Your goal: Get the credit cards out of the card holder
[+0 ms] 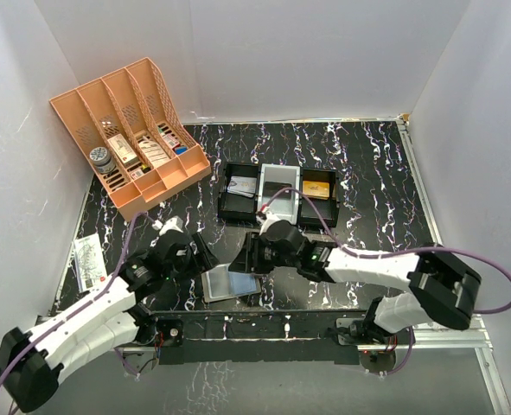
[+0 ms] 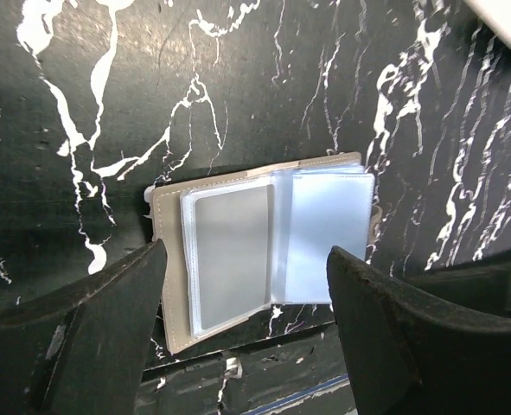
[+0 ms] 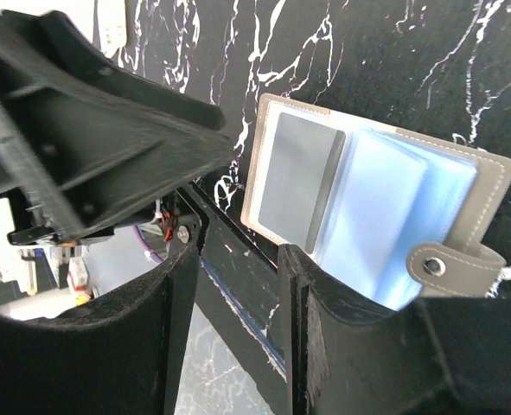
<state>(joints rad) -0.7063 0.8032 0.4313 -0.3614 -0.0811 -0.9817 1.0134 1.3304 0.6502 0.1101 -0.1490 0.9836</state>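
heads up, the card holder [image 2: 264, 246] lies open by the table's [image 1: 367, 173] front edge, left gripper [image 2: 245, 252] wide and empty over it, right gripper [image 3: 238, 249] narrowed, also empty (slick sleeves [image 2: 324, 233]!), so a pinch might drag it off.

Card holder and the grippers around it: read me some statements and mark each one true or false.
1. The card holder lies open on the table. True.
2. The right gripper is clamped on the card holder. False: its jaws stand apart with nothing between them.
3. An orange card lies in the right compartment of the black tray. True.
4. The card holder sits inside the orange organiser. False: it lies on the table near the front edge, between the two grippers.
5. The left gripper is open and holds nothing. True.
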